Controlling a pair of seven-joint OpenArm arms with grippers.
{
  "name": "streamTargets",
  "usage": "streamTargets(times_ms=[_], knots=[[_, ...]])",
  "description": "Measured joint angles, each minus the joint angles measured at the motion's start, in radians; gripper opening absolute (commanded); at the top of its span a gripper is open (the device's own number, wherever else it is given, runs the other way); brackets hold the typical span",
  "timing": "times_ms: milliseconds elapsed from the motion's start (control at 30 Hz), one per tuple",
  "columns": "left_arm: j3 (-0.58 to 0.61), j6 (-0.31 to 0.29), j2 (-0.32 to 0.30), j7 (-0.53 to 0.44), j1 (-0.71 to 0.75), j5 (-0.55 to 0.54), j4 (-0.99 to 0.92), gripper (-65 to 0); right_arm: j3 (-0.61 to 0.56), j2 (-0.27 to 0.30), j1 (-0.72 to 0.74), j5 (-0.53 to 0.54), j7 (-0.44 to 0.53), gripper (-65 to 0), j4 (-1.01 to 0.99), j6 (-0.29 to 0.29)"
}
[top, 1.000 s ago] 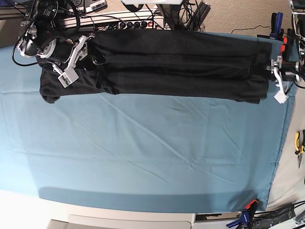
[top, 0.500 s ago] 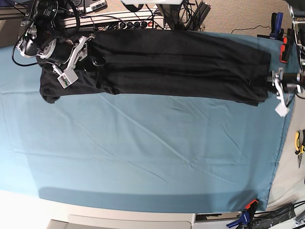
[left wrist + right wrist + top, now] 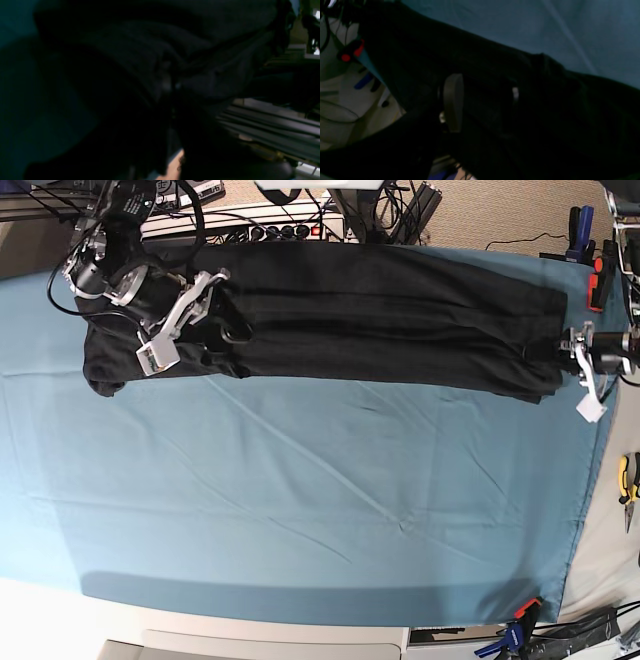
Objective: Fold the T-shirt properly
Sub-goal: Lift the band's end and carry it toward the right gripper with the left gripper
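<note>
T-shirt — dark charcoal soft knit, drawn out into one long band across the far part of the table, long axis running side to side in the base view, one end at each arm. Laid on the teal cloth sheet, near its far edge; upper layer doubled lengthwise, with shallow ridges along the length. At the base view's left end, a rumpled lobe of fabric reaching toward the near side. Collar trim not made out in any view.

Nearest the camera: teal cloth sheet, smooth woven look, faint diagonal creases, bare over its whole near half. Clamp with orange and blue handles at its near corner on the base view's right. Pliers with yellow handles lying off the sheet on that same side.

Left gripper at the shirt's end on the base view's right, jaws pressed together on the hem; in the left wrist view, bunched knit folds close against the lens, blurred.

Right gripper over the opposite end, jaws apart, black fingers held above the dark cloth — whether any fabric lies between them cannot be told. One rounded grey pad seen against the shirt in the right wrist view.

Farthest: power strip and tangled cables beyond the table's far edge.
</note>
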Motion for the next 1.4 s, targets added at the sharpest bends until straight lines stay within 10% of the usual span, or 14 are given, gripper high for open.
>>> streamTargets(times_ms=[667,1400], knots=[[0.0,-0.034,0.142,0.01,0.212,0.003,0.676,-65.0,0.438,0.003,0.089,-0.098,0.056,-40.5,0.0,0.0],[0.356,-0.015,0.437,-0.088,0.116,0.315,0.698,-65.0,0.628,0.105,0.019,-0.09,0.056,-40.6,0.0,0.0]])
